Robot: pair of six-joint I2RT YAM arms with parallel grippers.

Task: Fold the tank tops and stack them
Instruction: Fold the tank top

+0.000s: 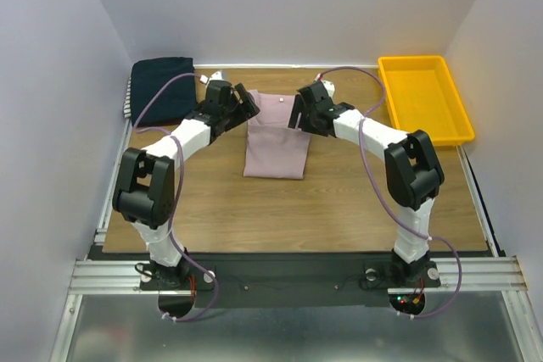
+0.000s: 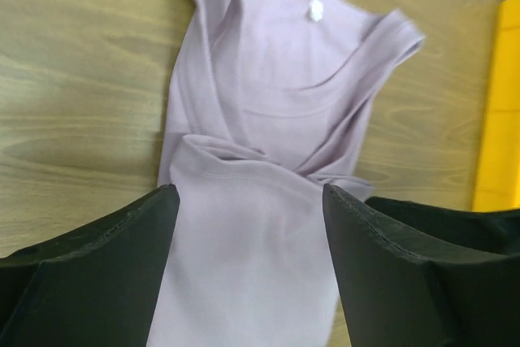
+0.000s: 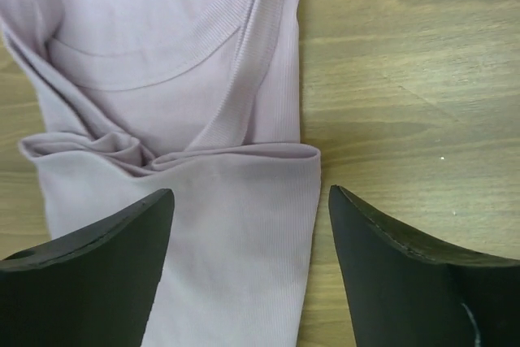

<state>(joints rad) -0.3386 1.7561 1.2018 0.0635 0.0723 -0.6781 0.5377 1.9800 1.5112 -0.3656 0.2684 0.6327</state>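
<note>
One pale dusty-pink ribbed-cloth tank top, partly folded, mid-bench toward the far edge; light, limp, probably best pinched at its doubled side edges. Over it, left gripper and right gripper, both spread, empty. Dark navy folded tank-top stack, far-left corner.

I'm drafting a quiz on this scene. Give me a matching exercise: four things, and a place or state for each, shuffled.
1 pink tank top; 2 navy tank top; 3 yellow tray; 4 left gripper
A far right corner; B open, above pink cloth; C far left corner; D middle of the table
Pairs: 1-D, 2-C, 3-A, 4-B
</note>
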